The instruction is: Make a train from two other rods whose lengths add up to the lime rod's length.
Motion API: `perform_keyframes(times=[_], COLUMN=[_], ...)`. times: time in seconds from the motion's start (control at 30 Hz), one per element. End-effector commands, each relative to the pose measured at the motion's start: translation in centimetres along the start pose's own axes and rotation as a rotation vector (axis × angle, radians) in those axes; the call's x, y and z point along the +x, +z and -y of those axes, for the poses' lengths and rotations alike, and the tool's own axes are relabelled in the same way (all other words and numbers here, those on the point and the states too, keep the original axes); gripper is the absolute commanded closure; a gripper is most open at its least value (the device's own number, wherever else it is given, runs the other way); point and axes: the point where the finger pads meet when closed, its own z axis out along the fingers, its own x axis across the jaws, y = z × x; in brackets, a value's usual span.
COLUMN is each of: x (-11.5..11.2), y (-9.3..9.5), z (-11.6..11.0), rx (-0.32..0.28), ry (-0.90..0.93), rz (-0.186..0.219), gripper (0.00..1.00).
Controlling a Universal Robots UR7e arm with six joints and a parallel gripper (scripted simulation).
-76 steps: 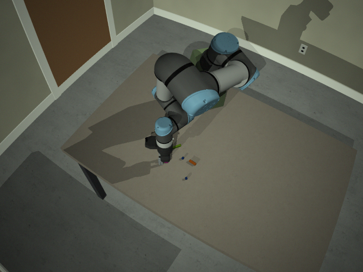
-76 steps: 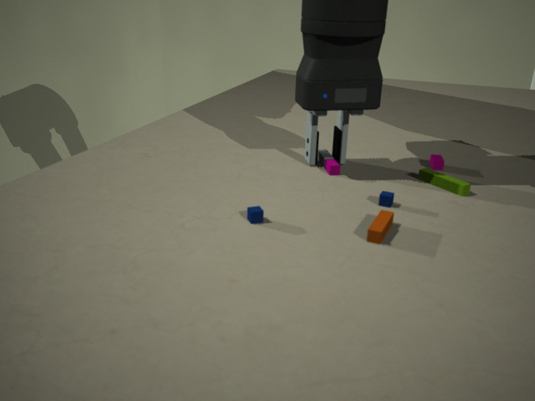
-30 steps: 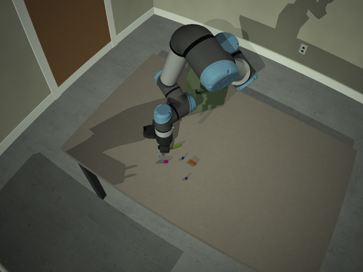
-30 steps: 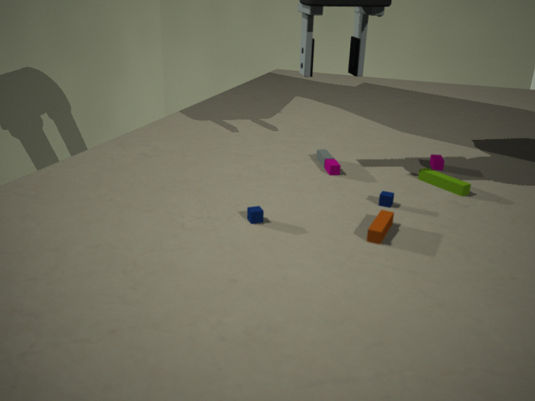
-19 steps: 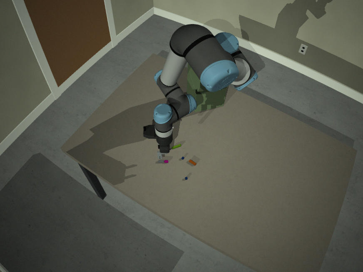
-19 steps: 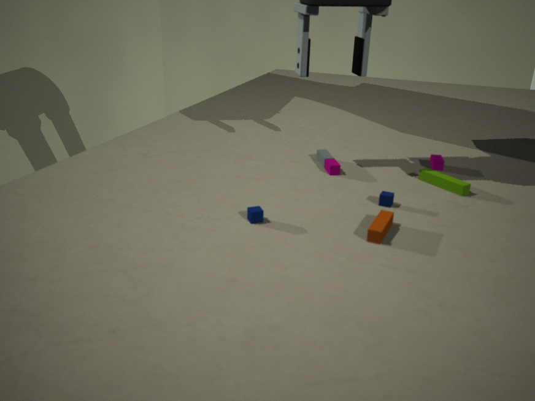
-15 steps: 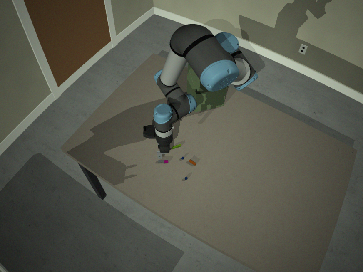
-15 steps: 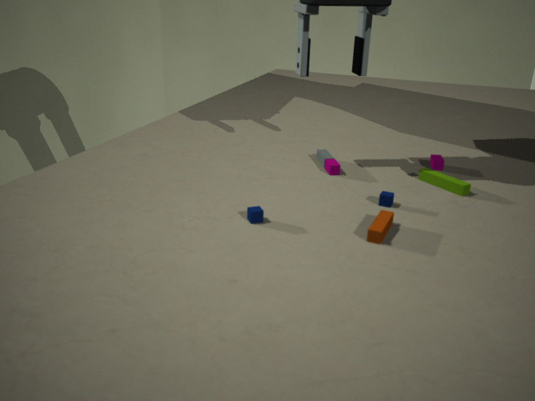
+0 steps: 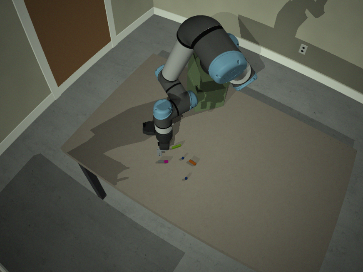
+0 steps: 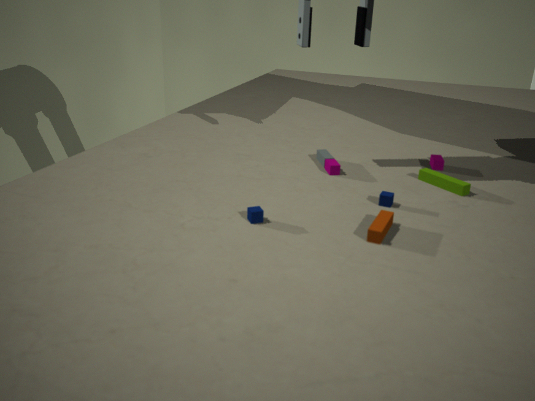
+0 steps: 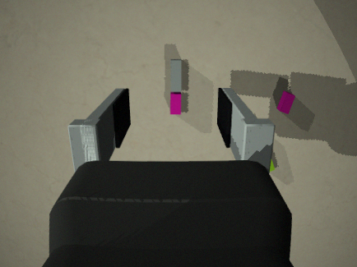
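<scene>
A grey rod (image 9: 159,161) (image 10: 324,154) (image 11: 175,75) and a magenta rod (image 9: 165,161) (image 10: 332,166) (image 11: 175,103) lie flat end to end in one line on the table (image 9: 272,163) (image 10: 134,285). My gripper (image 9: 159,153) (image 10: 334,44) (image 11: 173,106) is open and empty, hanging well above this pair. The lime rod (image 9: 176,146) (image 10: 443,181) lies apart to one side; in the wrist view only a sliver of it (image 11: 272,166) shows behind the right finger. A second magenta rod (image 10: 437,162) (image 11: 285,102) lies near the lime rod.
An orange rod (image 9: 192,162) (image 10: 380,225) and a blue cube (image 9: 182,157) (image 10: 386,198) lie close together to the right of the pair in the top view. Another blue cube (image 9: 186,178) (image 10: 255,214) lies alone. The arm's green base (image 9: 208,96) stands at the table's back.
</scene>
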Motion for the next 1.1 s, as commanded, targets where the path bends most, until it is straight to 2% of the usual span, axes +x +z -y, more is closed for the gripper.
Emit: perform_keyframes(times=[0.0,0.27,0.47,1.07], x=[0.0,0.0,0.0,0.0], y=[-1.3,-4.4,-5.9,-6.4], z=[0.0,0.0,0.0,0.0], rx=[0.000,0.000,0.000,0.000], ry=[0.000,0.000,0.000,0.000], rz=[0.000,0.000,0.000,0.000], gripper=[0.00,0.00,0.00,0.00])
